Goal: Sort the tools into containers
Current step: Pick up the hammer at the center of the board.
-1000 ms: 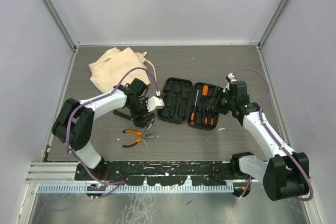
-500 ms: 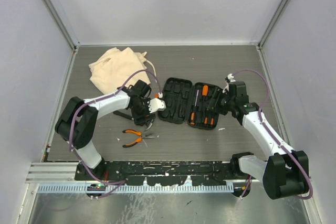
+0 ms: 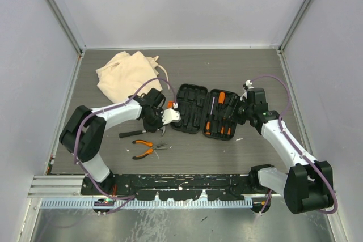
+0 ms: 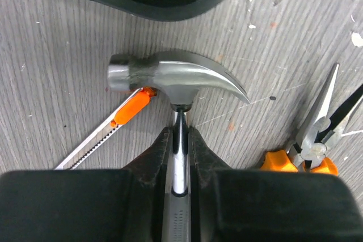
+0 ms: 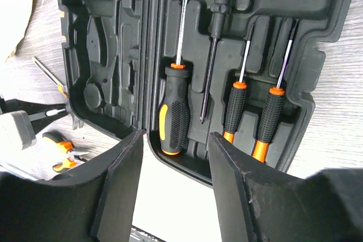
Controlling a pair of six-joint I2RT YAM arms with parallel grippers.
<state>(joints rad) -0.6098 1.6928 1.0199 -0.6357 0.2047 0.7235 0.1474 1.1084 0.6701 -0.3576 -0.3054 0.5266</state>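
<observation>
Read from overhead, 6 o'clock at the near edge, 12 o'clock at the far side.

Nearest, on the grey wood-grain worktop (image 3: 227, 66) at 7 o'clock from its middle: orange-and-black-handled pliers (image 3: 144, 148), lying flat, steel nose toward 3 o'clock.

Just beyond, at 12 o'clock from the pliers: black-handled steel claw hammer (image 4: 176, 77), handle pointing toward 9 o'clock. Clamped at the bare steel neck, directly below the head, by the left fingers (image 4: 180, 134), closed tight on both sides of it. Cannot tell whether raised off the worktop or resting on it.

In the left wrist view, at 8 o'clock from the hammer head: slim silver blade-like tool with an orange slider (image 4: 116, 128), orange end just beside the head.

At mid-worktop: black rectangular hard plastic tool case (image 3: 188, 106), opened flat, near-left corner just beside the hammer head. Left half showing bare moulded recesses. Right half seating four orange-and-black-handled screwdrivers (image 5: 173, 120) side by side, three handles toward 6 o'clock, one toward 12 o'clock.

At the case's 3 o'clock edge: right fingers (image 3: 240, 111), spread about halfway, gripping nothing, poised above the screwdriver half.

Farthest, at 10 o'clock from the case: soft beige cloth bag with drawstring (image 3: 125, 72), crumpled on the worktop near the far-left corner, apart from the case.
</observation>
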